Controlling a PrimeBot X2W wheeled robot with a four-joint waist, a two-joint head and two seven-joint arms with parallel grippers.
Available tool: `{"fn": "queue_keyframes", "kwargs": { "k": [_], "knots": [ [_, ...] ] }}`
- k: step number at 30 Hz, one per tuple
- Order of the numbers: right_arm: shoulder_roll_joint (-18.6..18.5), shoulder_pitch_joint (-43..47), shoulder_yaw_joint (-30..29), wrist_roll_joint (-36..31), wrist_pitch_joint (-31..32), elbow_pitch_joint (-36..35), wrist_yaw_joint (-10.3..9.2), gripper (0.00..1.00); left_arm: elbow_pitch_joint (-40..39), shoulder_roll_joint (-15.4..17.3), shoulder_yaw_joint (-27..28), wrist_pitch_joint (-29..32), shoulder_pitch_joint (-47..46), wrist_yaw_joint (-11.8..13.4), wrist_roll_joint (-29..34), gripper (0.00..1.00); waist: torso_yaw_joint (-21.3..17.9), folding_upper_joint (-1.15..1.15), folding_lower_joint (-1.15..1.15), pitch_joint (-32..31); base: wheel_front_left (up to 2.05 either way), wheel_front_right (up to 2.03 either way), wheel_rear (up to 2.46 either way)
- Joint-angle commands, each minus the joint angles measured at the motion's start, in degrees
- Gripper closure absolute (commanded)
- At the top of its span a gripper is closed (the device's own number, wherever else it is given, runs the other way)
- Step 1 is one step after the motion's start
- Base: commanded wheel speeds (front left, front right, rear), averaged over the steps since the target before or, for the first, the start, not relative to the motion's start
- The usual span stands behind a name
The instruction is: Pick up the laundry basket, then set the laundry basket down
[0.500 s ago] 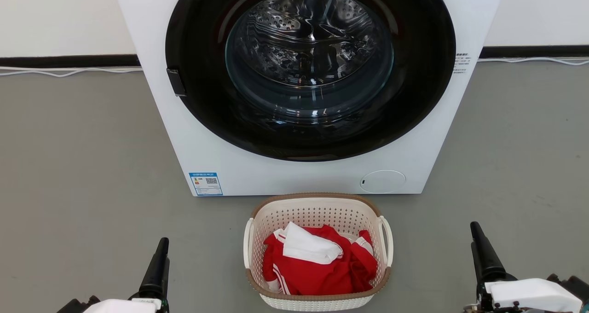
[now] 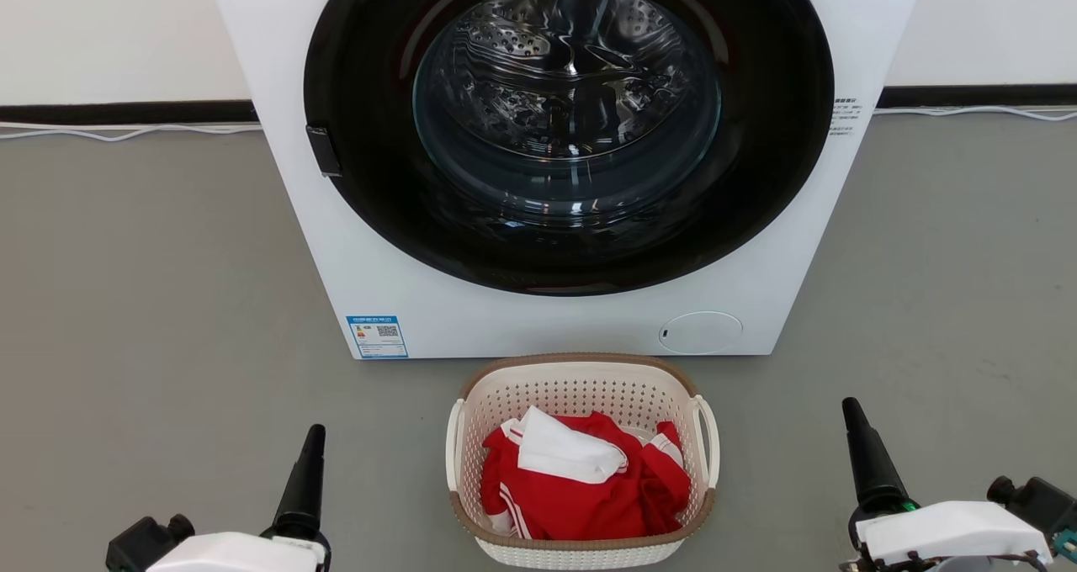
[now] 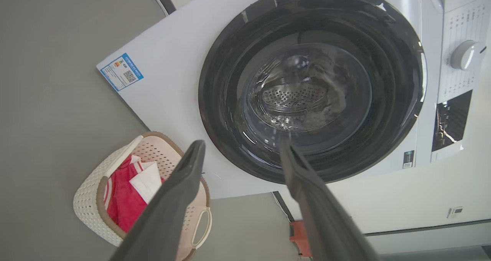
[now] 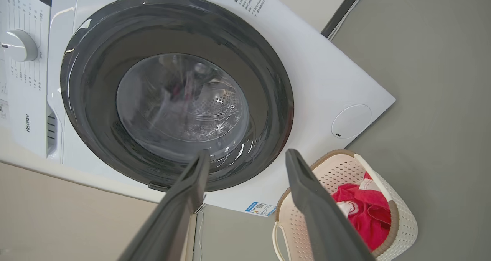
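Note:
The laundry basket [image 2: 580, 391], cream-white and perforated with a brown rim and white loop handles, stands on the grey floor just before the washer. Red and white clothes [image 2: 580, 496] lie in it. My left gripper [image 2: 315, 431] is to its left and my right gripper [image 2: 850, 405] to its right, both apart from it. In the left wrist view the left gripper [image 3: 242, 146] is open and empty, with the basket [image 3: 90, 199] at lower left. In the right wrist view the right gripper [image 4: 247, 153] is open and empty, with the basket [image 4: 402, 218] at lower right.
A white front-loading washer [image 2: 538, 328] with a round dark door [image 2: 568, 101], shut, stands close behind the basket. A white cable [image 2: 126, 130] runs along the wall base. Grey floor [image 2: 151, 303] stretches on both sides.
Both grippers have moved inward toward the basket and a little forward. The basket and washer stand as before.

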Motion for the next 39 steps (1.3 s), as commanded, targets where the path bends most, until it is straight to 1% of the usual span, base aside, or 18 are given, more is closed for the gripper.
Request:
{"fn": "queue_keyframes", "kwargs": {
  "k": [1,17,39],
  "knots": [
    [-0.70,-1.78,0.57,-2.55,-1.07,-2.15,0.17,0.00,-1.94,0.44,0.27,-0.70,-1.16,0.37,2.64,0.00,0.02,0.00,-0.01,-0.01,0.00,0.00,0.00],
    [-0.54,-1.71,1.52,-14.76,-3.73,-2.24,0.22,0.00,-2.72,0.60,-0.38,-3.39,-0.64,1.42,12.00,0.00,0.03,0.00,-0.01,0.18,0.00,0.00,0.00],
    [-0.61,-1.46,2.78,-28.66,-7.40,-1.56,0.30,0.00,-3.87,0.82,-1.34,-7.09,0.04,2.43,24.82,0.00,0.01,0.00,-0.01,0.25,0.00,0.00,0.00]
  ]
}}
